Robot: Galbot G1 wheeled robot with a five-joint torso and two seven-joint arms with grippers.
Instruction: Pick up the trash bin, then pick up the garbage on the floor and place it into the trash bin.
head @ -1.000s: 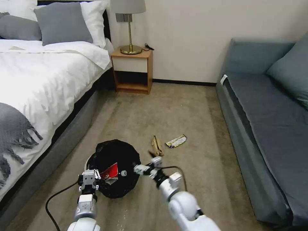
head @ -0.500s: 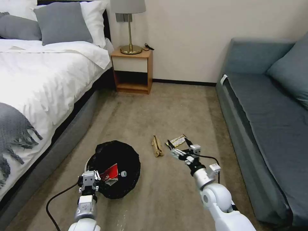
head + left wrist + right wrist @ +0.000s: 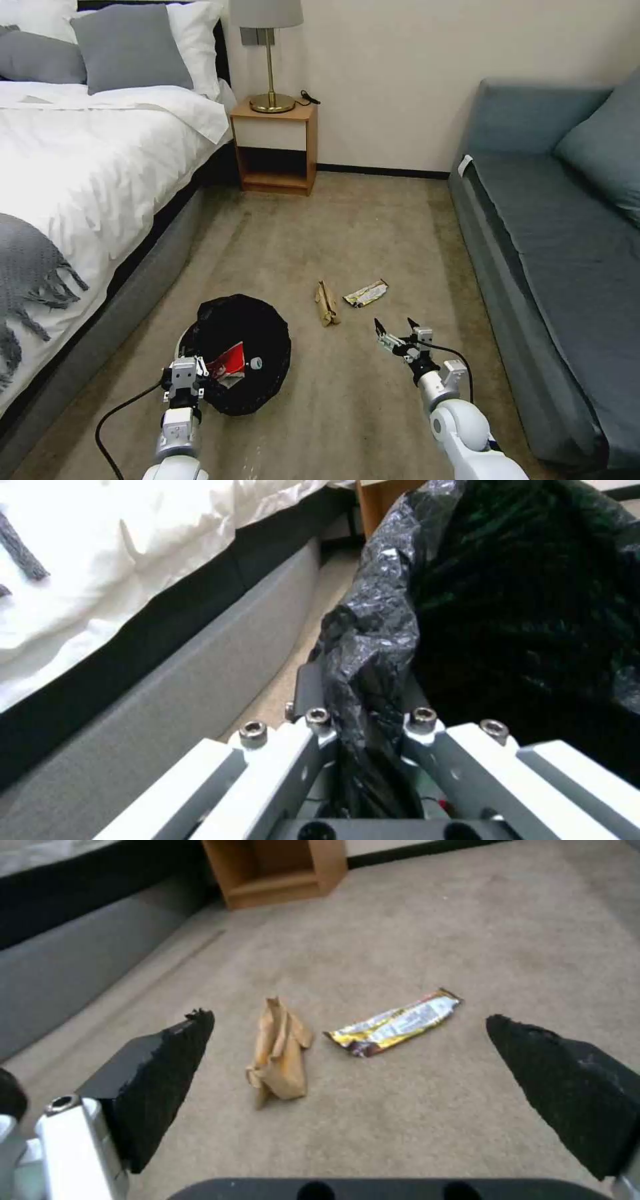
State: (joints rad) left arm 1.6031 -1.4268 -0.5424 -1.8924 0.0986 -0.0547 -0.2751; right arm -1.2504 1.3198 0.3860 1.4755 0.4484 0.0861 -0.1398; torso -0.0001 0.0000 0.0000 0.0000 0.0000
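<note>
The trash bin [image 3: 267, 333], lined with a crinkled black bag [image 3: 373, 630], hangs at lower left with my left gripper [image 3: 185, 381] shut on its near rim. Inside it lie a red-white packet [image 3: 227, 362] and a clear bottle whose white cap [image 3: 254, 363] shows. On the carpet ahead lie a brown crumpled wrapper [image 3: 326, 303] [image 3: 280, 1055] and a silver-yellow foil wrapper [image 3: 366, 293] [image 3: 395, 1023]. My right gripper [image 3: 395, 327] [image 3: 347, 1055] hovers open just short of them, a little to their right, with nothing between its fingers.
A bed [image 3: 80, 173] runs along the left and a grey-blue sofa [image 3: 567, 240] along the right. A wooden nightstand [image 3: 275, 143] with a lamp stands against the far wall. Bare carpet [image 3: 347, 220] lies between them.
My right gripper has left the bin's opening, swung right and now sits just short of the two wrappers, open. The bin and left gripper have stayed in place.
</note>
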